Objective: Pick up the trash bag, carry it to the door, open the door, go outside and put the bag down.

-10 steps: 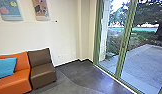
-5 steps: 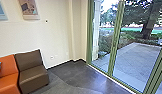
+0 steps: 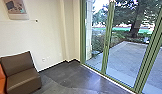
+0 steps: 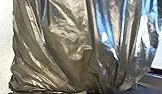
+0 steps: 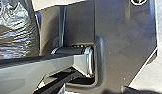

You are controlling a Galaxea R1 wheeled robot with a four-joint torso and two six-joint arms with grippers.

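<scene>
The trash bag (image 4: 69, 47), dark, shiny and creased, spreads across most of the left wrist view, close to the camera. Part of the same dark bag (image 5: 15, 30) shows at one edge of the right wrist view, beside the robot's own bar and plate. How the bag is held cannot be made out. In the head view, a green-framed glass door or window panel (image 3: 124, 60) stands to the right, with paving behind it. Whether any panel opens is unclear.
A brown seat (image 3: 22, 77) and the edge of an orange one (image 3: 0, 77) stand at the left by the cream wall (image 3: 44, 37). Dark floor (image 3: 72, 75) runs along the glass. Outside are a paved yard (image 3: 129, 53) and a tree (image 3: 135, 25).
The head camera has turned to the right: the seats and wall picture shift left in view, and more of the glass front and yard shows. The blue cushion has left the view.
</scene>
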